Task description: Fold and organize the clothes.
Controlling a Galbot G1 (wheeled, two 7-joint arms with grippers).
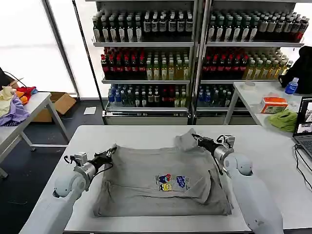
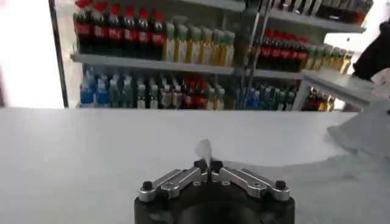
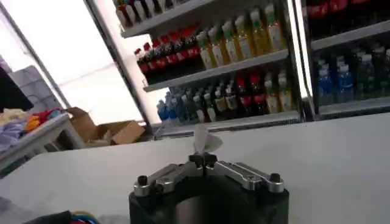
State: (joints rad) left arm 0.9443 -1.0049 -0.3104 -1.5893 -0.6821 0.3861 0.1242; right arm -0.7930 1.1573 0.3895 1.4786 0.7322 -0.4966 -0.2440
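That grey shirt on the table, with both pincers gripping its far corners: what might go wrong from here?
Two risks, I think. Each pincer, left pincer and right pincer, holds only a thin pinch of the grey shirt, as the wrist views show, so the cloth could slip free mid-fold. Also, the shirt's right side is already bunched and folded over itself near the right arm, so a fold from here could come out crooked or wrinkled on the white table.

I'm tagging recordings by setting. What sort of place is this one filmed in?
Probably a lab or test room dressed as a shop. Shelving racks stocked with rows of bottled drinks line the back, while white work tables stand in front, one holding a grey shirt and another a laptop.
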